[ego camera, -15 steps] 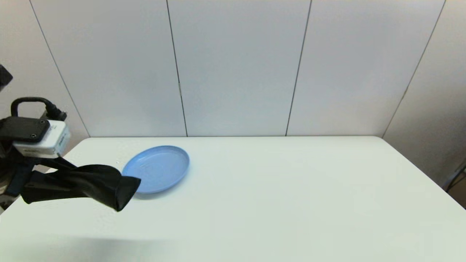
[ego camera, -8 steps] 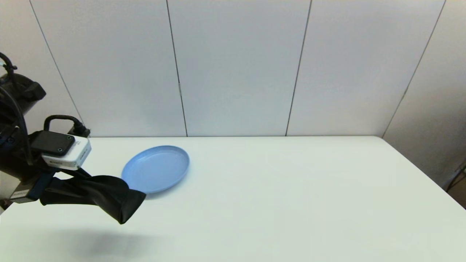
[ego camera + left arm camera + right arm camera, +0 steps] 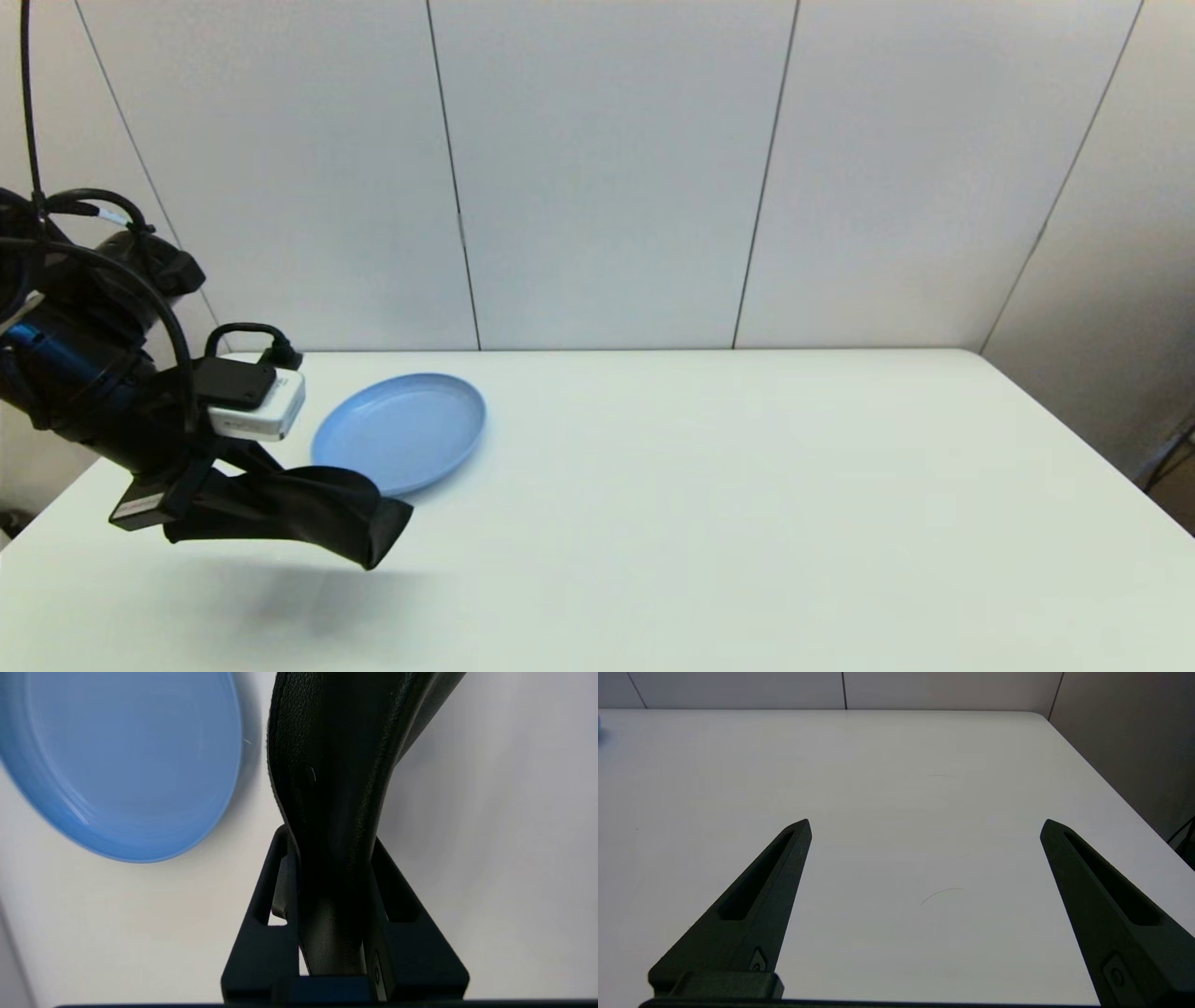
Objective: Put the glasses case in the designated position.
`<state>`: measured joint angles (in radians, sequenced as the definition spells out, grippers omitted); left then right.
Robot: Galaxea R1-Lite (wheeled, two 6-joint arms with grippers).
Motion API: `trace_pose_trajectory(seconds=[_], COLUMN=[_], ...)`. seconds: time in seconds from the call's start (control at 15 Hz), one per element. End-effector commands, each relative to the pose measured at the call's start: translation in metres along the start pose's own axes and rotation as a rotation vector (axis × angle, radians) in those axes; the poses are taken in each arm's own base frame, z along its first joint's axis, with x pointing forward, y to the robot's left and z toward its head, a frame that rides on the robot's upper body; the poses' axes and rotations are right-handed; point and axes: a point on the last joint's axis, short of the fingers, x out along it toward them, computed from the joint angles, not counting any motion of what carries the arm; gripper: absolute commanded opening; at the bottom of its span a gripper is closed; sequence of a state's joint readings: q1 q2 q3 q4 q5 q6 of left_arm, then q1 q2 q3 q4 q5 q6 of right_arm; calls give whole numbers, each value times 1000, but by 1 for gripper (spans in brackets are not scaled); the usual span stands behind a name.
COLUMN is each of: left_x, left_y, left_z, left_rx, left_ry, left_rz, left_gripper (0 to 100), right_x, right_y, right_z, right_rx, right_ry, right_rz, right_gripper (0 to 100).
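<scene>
The head view looks forward and down from above the near edge of the white rectangular table (image 3: 747, 485), taking in its whole top and the grey panelled wall (image 3: 607, 168) behind. The left wrist view looks steeply down from close above the round light blue plastic plate (image 3: 121, 760), which the head view shares (image 3: 401, 431). The right wrist view looks low across the table (image 3: 896, 788) toward that wall (image 3: 738, 688).

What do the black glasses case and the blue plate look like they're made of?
The glasses case, pinched by the left gripper: seemingly soft matte leatherette, since it shows pebbled grain and bends. The plate: probably smooth plastic, with even colour and a faint sheen. The right gripper is parked.
</scene>
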<state>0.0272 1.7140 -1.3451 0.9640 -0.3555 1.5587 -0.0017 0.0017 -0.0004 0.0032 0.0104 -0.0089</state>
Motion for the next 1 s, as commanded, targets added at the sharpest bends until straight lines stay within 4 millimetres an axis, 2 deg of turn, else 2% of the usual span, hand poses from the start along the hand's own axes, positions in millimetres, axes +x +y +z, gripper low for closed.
trace_pose_trajectory(seconds=[0.07, 0.4, 1.0], left_x=[14, 22, 40], left_y=[2, -4, 0], left_z=[2, 0, -1], left_rx=[-23, -49, -82], left_ry=[-1, 40, 30], left_rz=[-25, -66, -39], left_gripper=[0, 0, 0], right_x=[0, 0, 0], right_y=[0, 0, 0], right_z=[0, 0, 0], right_rx=[0, 0, 0], right_ry=[0, 0, 0], right_rz=[0, 0, 0], right_gripper=[100, 100, 100])
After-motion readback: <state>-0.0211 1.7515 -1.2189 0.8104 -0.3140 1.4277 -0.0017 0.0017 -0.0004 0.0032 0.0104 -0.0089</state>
